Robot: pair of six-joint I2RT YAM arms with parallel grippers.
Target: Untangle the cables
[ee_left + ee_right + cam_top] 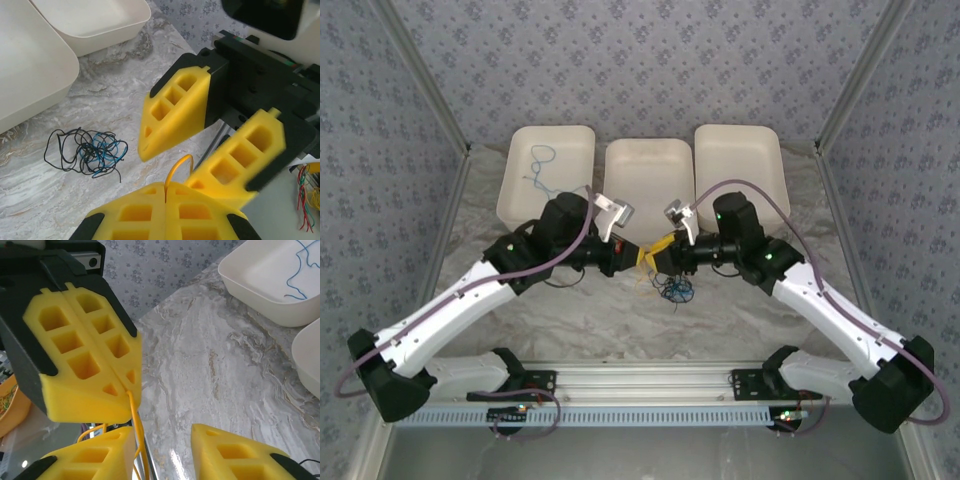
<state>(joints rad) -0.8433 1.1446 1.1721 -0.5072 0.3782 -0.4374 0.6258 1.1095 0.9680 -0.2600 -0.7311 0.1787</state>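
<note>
Currently on worktop [570, 320]: three white trays in a row along the far side; two tools meeting tip to tip in front of the middle one; loose cables on the marbled surface.
Left tray [570, 150]: holds one blue cable [539, 165], thin and limp, lying in loose curves on the tray floor. The right wrist view shows the same tray and cable at upper right.
Middle tray [648, 175]: white, shallow, with rounded corners; stands between the other two, just beside each.
Right tray [738, 165]: white, of the same kind; its floor shows plain white in the top view.
Left tool [165, 186]: yellow fingers pressed flat together, with the yellow cable [134, 420] pinched in the seam between them.
Yellow cable, course: comes out at the left tool's tip as a short arch, passes into the gap of the right tool, then runs downward.
Right tool [162, 432]: yellow fingers stand apart. The yellow cable runs through the gap close along one finger, and the jaws are not closed on it.
Tangle of black and blue cables [92, 150]: lies on the bare worktop, outside every tray, just to the near side of the two tools. Black strands loop out widest and blue strands bunch at the core.
</note>
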